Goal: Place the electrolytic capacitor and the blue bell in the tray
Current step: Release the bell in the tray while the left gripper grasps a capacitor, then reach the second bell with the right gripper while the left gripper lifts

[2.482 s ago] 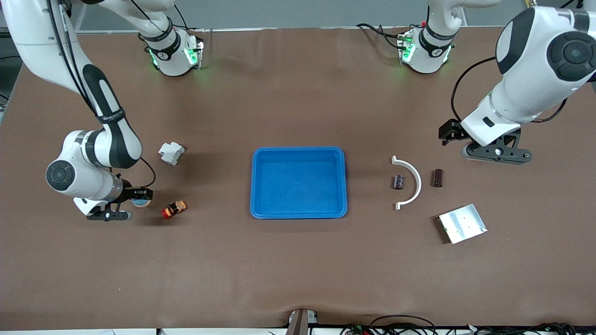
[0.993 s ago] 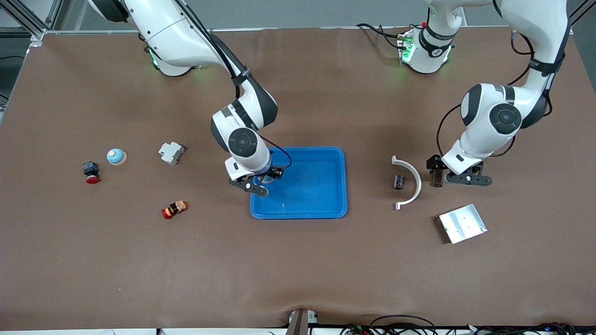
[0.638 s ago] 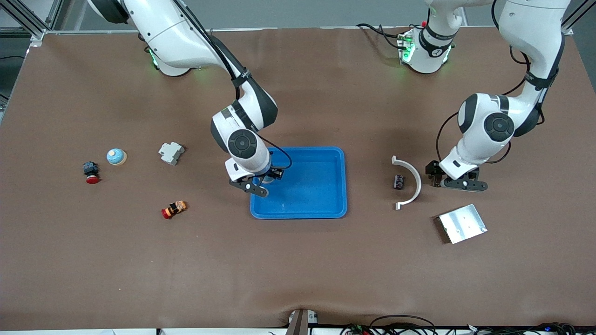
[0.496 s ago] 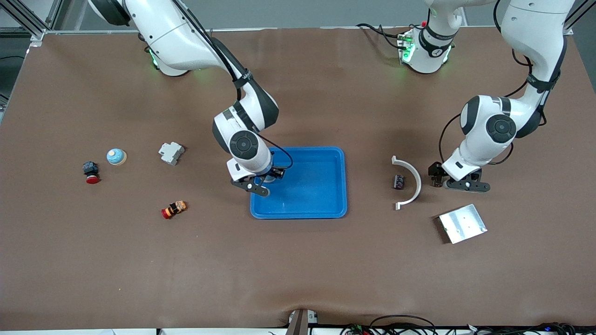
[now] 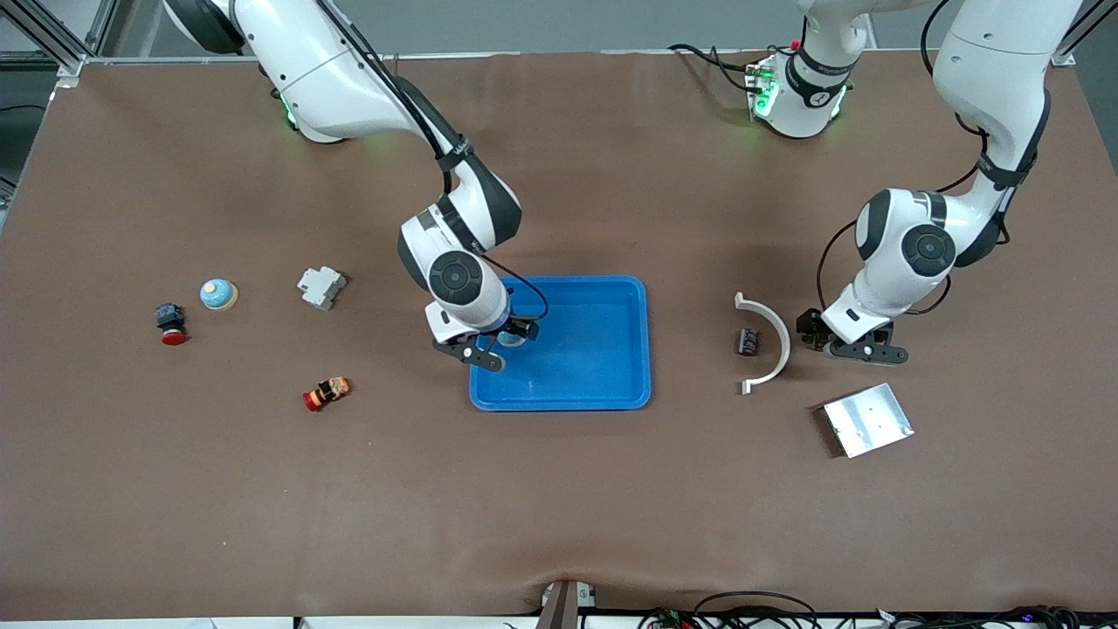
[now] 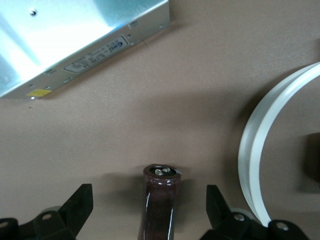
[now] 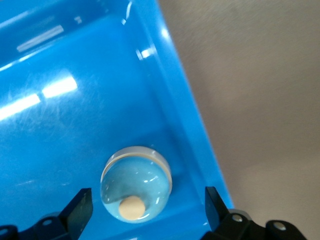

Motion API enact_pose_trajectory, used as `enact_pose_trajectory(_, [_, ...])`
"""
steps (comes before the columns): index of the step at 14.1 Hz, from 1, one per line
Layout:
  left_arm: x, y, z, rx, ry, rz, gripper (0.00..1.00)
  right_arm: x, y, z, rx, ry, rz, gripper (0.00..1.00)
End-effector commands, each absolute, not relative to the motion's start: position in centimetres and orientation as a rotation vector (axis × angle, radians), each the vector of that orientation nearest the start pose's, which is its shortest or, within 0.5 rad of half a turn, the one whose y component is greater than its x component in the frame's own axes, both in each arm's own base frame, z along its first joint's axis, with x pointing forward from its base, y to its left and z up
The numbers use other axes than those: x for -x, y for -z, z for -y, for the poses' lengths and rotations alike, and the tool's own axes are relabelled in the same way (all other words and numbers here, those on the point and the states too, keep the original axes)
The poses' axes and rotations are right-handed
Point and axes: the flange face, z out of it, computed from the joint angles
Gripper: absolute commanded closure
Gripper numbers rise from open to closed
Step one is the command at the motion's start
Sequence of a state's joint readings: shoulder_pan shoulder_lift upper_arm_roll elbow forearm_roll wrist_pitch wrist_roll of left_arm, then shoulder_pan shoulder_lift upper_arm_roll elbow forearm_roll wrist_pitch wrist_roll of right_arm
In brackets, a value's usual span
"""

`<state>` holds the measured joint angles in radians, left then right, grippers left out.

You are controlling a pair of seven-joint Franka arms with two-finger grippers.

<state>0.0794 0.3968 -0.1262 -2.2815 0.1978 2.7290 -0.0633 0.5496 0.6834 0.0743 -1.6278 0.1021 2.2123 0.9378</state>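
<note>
1. The brown table [image 5: 559, 507] carries loose parts at the right arm's end: a black-and-red button [image 5: 172, 325], a second blue dome [image 5: 217, 294] just beside it, a white block [image 5: 321, 287] and a red-orange cylinder [image 5: 327, 393]. None of them is being handled.
2. The right gripper [image 5: 500, 341] hangs low over the tray [image 5: 611, 384], at the rim toward the right arm's end. A moment ago its jaws were closed; now they stand wide.
3. The blue bell [image 7: 136, 182] sits upright on the tray floor close to the rim, between the parted fingers [image 7: 82, 202] and free of them. That half of the task looks done.
4. Toward the left arm's end lies a white arc [image 5: 777, 341] curving round a small dark part [image 5: 748, 341].
5. The left gripper [image 6: 149, 202] has come down beside the arc. Its jaws are wide, either side of the electrolytic capacitor [image 6: 161, 210], which lies on the table, not yet gripped. Closing on it seems the likely next move.
6. A silver plate [image 5: 867, 419] lies nearer the front camera.
</note>
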Motion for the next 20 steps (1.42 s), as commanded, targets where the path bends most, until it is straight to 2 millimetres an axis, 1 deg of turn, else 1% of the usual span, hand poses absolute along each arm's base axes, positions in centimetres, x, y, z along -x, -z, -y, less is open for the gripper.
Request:
enact_pose_trajectory(1, [-53.4,-18.2,3.5,3.095,0.104,-0.246,0.00,-58.0,-28.1,-34.5,3.053,-0.233,-0.654,0.00])
enact_pose_trajectory(2, [-53.4,-18.2,3.5,3.095,0.103,-0.246,0.00,-58.8,-30.4,-31.7,3.094,-0.248,-0.590,0.00])
enact_pose_trajectory(3, [-53.2,-18.1,3.5,3.095,0.096,-0.247,0.00,-59.8,-32.6,-28.2,3.113,-0.279,-0.542,0.00])
enact_pose_trajectory(4, [-53.1,-18.0,3.5,3.095,0.089,-0.247,0.00,-60.2,-33.7,-25.0,3.118,-0.315,-0.527,0.00])
enact_pose_trajectory(5, [-52.8,-17.9,3.4,3.095,0.082,-0.246,0.00,-60.2,-34.8,-22.1,3.118,-0.331,-0.539,0.00])
enact_pose_trajectory(6, [-52.8,-17.9,3.4,3.095,0.082,-0.241,0.06,-59.9,-35.3,-19.2,3.116,-0.337,-0.560,0.00])
enact_pose_trajectory(7, [-52.8,-17.9,3.4,3.095,0.082,-0.241,0.27,-59.9,-36.1,-16.5,3.111,-0.325,-0.574,0.00])
enact_pose_trajectory(8, [-52.8,-17.9,3.5,3.095,0.080,-0.241,0.62,-60.1,-36.8,-13.7,3.114,-0.313,-0.567,0.00])
enact_pose_trajectory(9, [-52.8,-17.8,3.4,3.093,0.077,-0.250,0.89,-60.2,-37.7,-11.4,3.114,-0.297,-0.525,0.00])
enact_pose_trajectory(10, [-52.8,-17.8,3.4,3.092,0.077,-0.258,1.00,-60.4,-38.7,-9.1,3.112,-0.276,-0.488,0.00])
enact_pose_trajectory(12, [-52.8,-18.0,3.3,3.067,0.078,-0.308,1.00,-60.5,-39.5,-4.1,3.108,-0.286,-0.456,0.00])
enact_pose_trajectory(13, [-52.8,-18.2,3.2,3.064,0.081,-0.315,1.00,-60.4,-39.9,-1.9,3.107,-0.286,-0.439,0.00])
enact_pose_trajectory(14, [-52.9,-18.2,3.2,3.064,0.083,-0.312,1.00,-60.3,-40.4,-0.1,3.104,-0.283,-0.423,0.00])
enact_pose_trajectory(15, [-52.9,-18.5,3.1,3.061,0.085,-0.307,1.00,-60.1,-41.7,1.3,3.104,-0.259,-0.405,0.00])
enact_pose_trajectory(16, [-53.1,-18.9,3.0,3.057,0.069,-0.294,1.00,-59.9,-43.5,2.5,3.105,-0.211,-0.397,0.00])
enact_pose_trajectory(19, [-54.1,-22.3,2.4,3.029,0.026,-0.220,1.00,-59.7,-48.9,6.3,3.113,-0.056,-0.380,0.00])
enact_pose_trajectory(20, [-54.8,-23.7,2.3,3.019,0.008,-0.177,1.00,-59.5,-50.5,6.8,3.115,-0.024,-0.365,0.00])
